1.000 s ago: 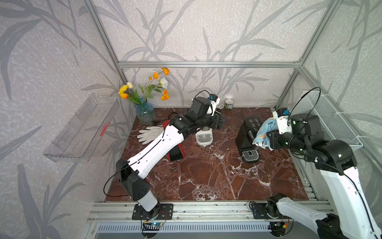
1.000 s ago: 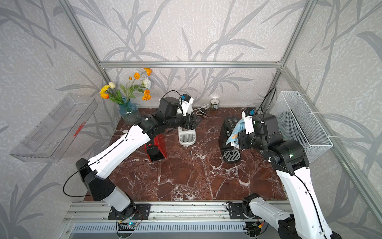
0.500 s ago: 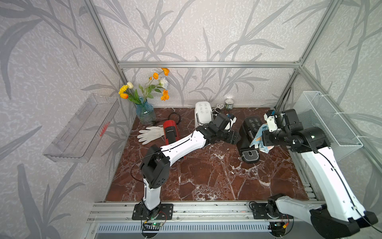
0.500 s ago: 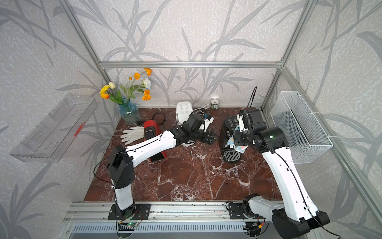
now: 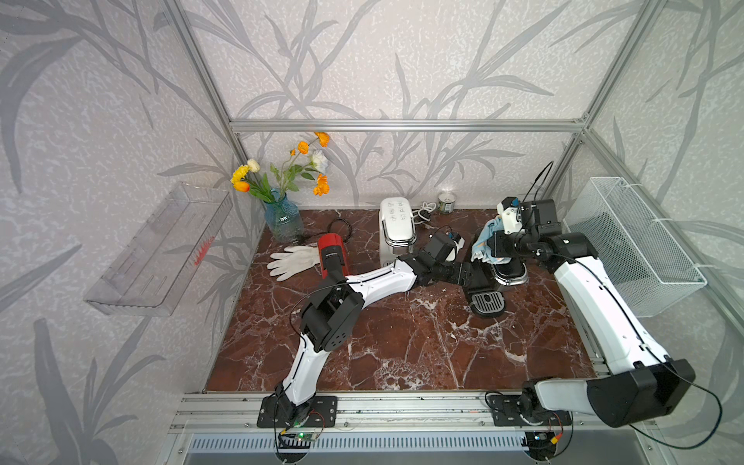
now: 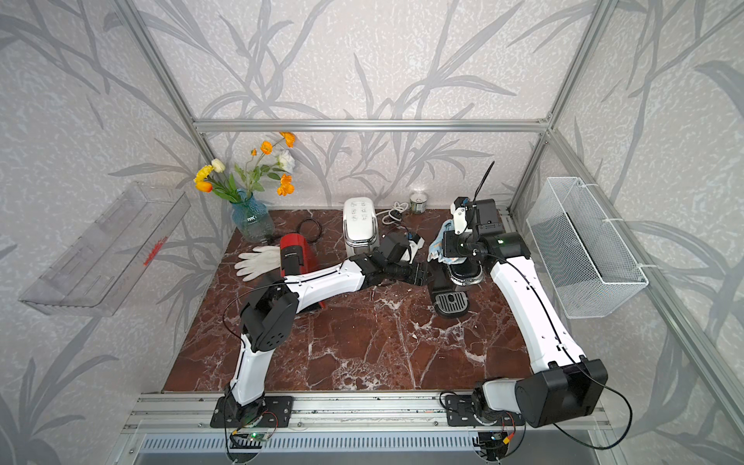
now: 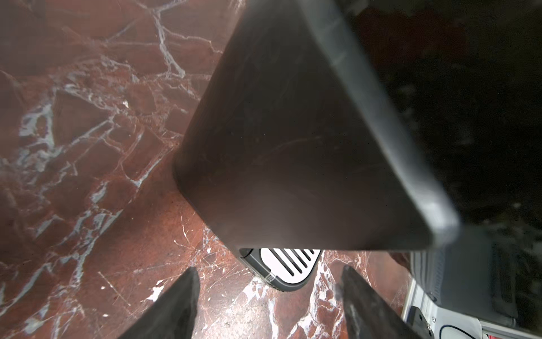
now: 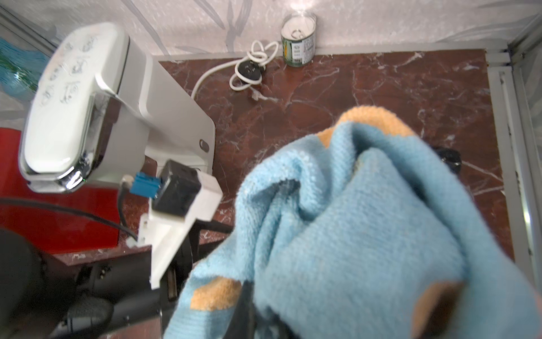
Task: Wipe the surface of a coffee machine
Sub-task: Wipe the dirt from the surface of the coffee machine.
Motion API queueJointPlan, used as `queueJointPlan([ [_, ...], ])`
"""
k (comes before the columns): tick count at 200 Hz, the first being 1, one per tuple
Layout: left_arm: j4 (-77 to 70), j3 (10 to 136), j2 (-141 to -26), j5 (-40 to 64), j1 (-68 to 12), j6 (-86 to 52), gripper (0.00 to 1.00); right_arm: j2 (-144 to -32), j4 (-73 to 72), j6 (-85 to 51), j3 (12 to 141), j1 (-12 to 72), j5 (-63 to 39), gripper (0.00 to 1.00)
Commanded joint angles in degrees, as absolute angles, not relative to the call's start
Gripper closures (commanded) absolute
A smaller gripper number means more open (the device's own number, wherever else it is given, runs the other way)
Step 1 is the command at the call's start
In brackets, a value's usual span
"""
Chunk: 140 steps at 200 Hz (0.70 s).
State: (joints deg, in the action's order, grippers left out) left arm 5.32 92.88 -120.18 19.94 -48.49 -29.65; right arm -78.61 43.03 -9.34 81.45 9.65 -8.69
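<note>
left end effector (image 7: pixel 268 278): jaws apart, just beside black coffee machine (image 5: pixel 509 274) | right end effector (image 5: pixel 490 246): clamped on blue cloth (image 5: pixel 480 241), up over the machine's top

No lettering reads clearly (labels on vase (image 5: pixel 283 219) and can (image 8: pixel 297 44) are too small).

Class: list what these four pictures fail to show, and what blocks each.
- Grip of the right hand: buried in the blue-and-orange terry cloth, right wrist view.
- Top of the black coffee machine: largely under that cloth and the right arm, both top views.
- Label of the small silver tin can: blurred, right wrist view; tiny in top views.
</note>
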Motion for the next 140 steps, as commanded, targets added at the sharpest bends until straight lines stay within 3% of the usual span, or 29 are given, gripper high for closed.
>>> queueJointPlan([
  [1,2.03,94.81,-120.63,20.67,-48.82,-32.26,0.26,-82.97,41.68,-9.10,79.41,8.63,-9.52,1.00],
  [44,0.25,95.49,-123.80,19.38,-49.22,-35.36,0.27,-84.00,38.28,-10.18,79.73,6.68,-13.09,1.00],
  [81,1.04,96.85,-125.06,17.95,-49.20,-36.05,0.27,-80.22,38.70,-10.61,80.42,-0.12,-20.03,1.00],
  [109,1.67,97.55,-125.64,17.34,-49.13,-35.96,0.27,-76.43,38.09,-10.64,77.26,-3.15,-19.04,1.00],
  [140,3.12,99.01,-126.03,17.16,-49.05,-35.63,0.27,-76.92,31.82,-16.21,71.49,-7.63,-29.60,1.00],
])
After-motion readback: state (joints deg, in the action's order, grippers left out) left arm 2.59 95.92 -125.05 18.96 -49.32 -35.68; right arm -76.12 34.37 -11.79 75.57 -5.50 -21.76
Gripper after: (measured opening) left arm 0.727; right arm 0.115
